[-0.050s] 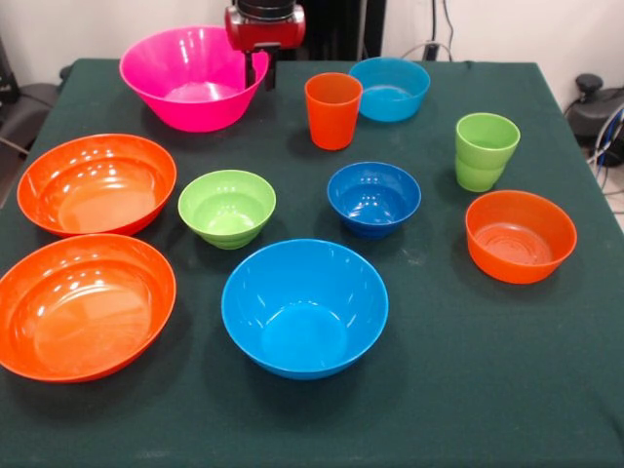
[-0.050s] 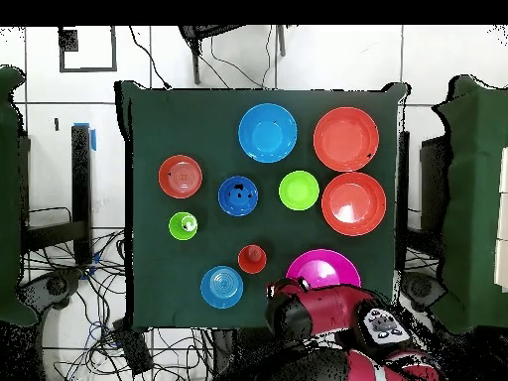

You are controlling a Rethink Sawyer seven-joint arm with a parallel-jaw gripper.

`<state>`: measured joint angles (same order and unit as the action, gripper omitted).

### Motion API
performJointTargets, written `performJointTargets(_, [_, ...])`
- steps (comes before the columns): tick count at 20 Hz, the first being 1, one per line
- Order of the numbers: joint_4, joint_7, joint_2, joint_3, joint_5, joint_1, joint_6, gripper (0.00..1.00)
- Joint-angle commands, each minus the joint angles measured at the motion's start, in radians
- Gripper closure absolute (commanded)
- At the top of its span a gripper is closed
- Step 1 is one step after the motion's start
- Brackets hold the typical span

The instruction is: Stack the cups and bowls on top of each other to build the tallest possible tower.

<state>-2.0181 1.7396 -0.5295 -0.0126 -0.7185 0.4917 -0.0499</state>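
All bowls stand apart and upright on the dark green cloth, with no tower among them. The large pink bowl [image 1: 195, 76] [image 2: 322, 270] is at the back left. My gripper [image 1: 259, 70] [image 2: 276, 291] hangs at its right rim. An orange cup [image 1: 332, 109] [image 2: 252, 259] stands just right of the gripper, and a light blue bowl [image 1: 390, 88] [image 2: 221, 287] sits beyond it. A lime green cup stands at the right. In the middle are a dark blue bowl [image 1: 373, 198], a lime green bowl [image 1: 226, 207] and the large blue bowl [image 1: 304, 307].
Two large orange bowls [image 1: 97, 183] [image 1: 83, 304] sit along the left side. A small orange bowl [image 1: 520, 235] sits at the right. Cables and chair parts lie on the floor around the table [image 2: 139, 119].
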Motion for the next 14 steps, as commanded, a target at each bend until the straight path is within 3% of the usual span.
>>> performJointTargets(1, [0.115, 0.043, 0.060, 0.124, -0.004, 0.016, -0.022, 1.00])
performJointTargets(7, [0.116, 0.041, 0.050, 0.131, 0.001, 0.011, -0.032, 1.00])
performJointTargets(14, [0.049, 0.042, -0.050, 0.158, 0.032, -0.007, -0.078, 1.00])
